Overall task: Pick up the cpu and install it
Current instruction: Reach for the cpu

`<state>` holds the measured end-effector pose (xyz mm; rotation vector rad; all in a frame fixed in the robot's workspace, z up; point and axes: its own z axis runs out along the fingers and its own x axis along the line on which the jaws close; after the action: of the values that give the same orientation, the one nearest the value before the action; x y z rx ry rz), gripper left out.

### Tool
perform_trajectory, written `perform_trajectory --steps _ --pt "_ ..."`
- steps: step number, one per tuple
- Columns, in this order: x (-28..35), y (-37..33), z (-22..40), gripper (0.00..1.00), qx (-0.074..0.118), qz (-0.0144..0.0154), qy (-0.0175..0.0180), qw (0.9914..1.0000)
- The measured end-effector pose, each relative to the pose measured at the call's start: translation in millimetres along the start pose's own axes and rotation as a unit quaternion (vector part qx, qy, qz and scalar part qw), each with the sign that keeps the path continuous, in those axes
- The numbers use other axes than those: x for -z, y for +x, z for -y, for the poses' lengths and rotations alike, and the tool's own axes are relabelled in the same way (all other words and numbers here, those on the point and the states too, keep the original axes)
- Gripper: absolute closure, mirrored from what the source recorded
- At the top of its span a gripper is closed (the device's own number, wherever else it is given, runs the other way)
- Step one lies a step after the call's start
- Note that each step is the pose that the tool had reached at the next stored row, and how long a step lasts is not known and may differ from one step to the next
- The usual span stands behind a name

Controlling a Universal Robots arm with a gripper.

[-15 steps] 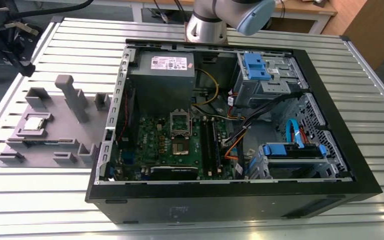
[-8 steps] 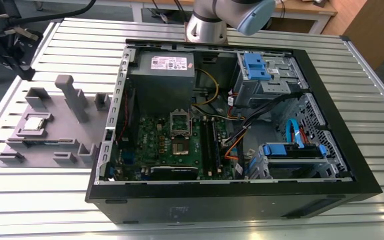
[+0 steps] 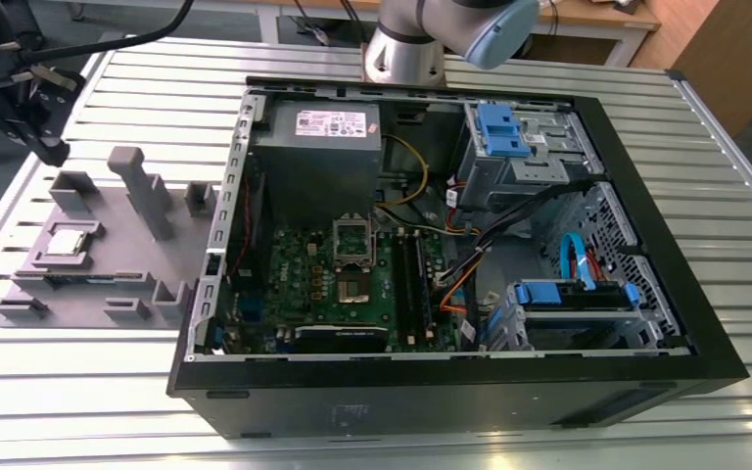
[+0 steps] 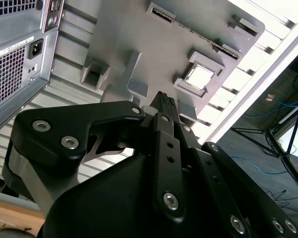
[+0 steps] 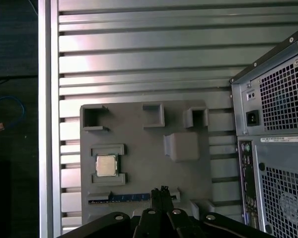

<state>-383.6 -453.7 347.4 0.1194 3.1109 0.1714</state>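
The cpu [image 3: 70, 242] is a small silver square lying flat in a raised holder on the grey fixture plate [image 3: 115, 279], at the exterior view's left beside the open computer case. Both wrist views show the cpu [image 4: 199, 75] [image 5: 106, 165] in its holder. My gripper [image 3: 50, 147] hangs above the table behind the fixture, well clear of the chip. Its black fingers [image 5: 161, 192] [image 4: 164, 98] are pressed together with nothing between them. Inside the case, the green motherboard [image 3: 310, 269] has its socket [image 3: 356, 286] uncovered, with the dark metal frame [image 3: 353, 238] tipped up.
The fixture plate carries several upright grey blocks, the tallest a post [image 3: 141, 191], and a blue strip [image 5: 124, 197] in a slot. The case's rear panel [image 5: 273, 148] stands close beside the fixture. Cables [image 3: 468, 250] and drive bays [image 3: 520, 147] fill the case's other half.
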Motion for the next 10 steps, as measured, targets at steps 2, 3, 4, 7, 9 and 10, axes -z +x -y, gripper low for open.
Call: perform_trajectory --steps 2,3,4,7,9,10 --pt "-0.8 0.1 1.0 0.9 0.0 0.0 0.0 1.0" --pt "-1.2 0.2 1.5 0.9 0.0 0.0 0.0 1.0" --pt "-1.5 0.2 2.1 0.9 0.0 0.0 0.0 1.0" --pt "-2.5 0.4 3.8 0.9 0.0 0.0 0.0 1.0" --pt "-3.1 0.5 4.8 0.9 0.0 0.0 0.0 1.0" --pt "-3.4 0.6 5.4 0.9 0.0 0.0 0.0 1.0"
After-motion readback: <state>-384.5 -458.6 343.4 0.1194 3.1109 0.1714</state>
